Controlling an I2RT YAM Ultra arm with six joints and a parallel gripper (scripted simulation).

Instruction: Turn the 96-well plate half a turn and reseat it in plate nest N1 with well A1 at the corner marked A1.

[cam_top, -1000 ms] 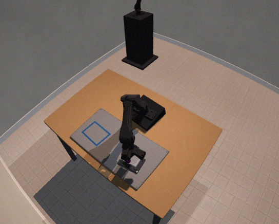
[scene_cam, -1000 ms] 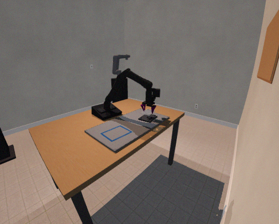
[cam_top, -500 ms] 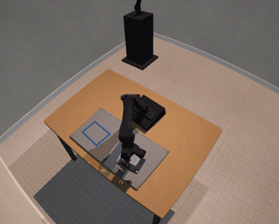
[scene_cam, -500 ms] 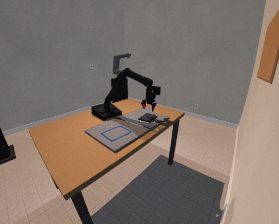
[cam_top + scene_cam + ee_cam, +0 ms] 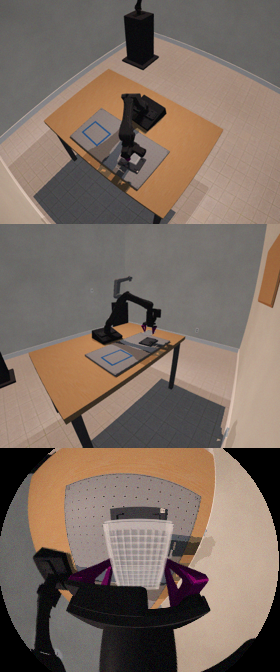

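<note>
The white 96-well plate (image 5: 138,553) is between my purple fingers, and my gripper (image 5: 138,561) is shut on its long sides. In the exterior view the gripper (image 5: 149,329) holds the plate (image 5: 149,333) clear above the dark plate nest N1 (image 5: 148,341). In the wrist view the empty nest (image 5: 139,514) shows beyond the plate's far edge, with a small light mark at its right corner. In the top view the plate (image 5: 135,159) hangs over the nest (image 5: 132,166). I cannot tell which corner of the plate is cut off.
The blue taped outline B1 (image 5: 96,133) lies at the left end of the grey deck (image 5: 152,154), apart from the nest. The arm's black base (image 5: 150,113) stands behind the deck. The table's front edge is close to the nest. A black pedestal (image 5: 140,38) stands on the floor.
</note>
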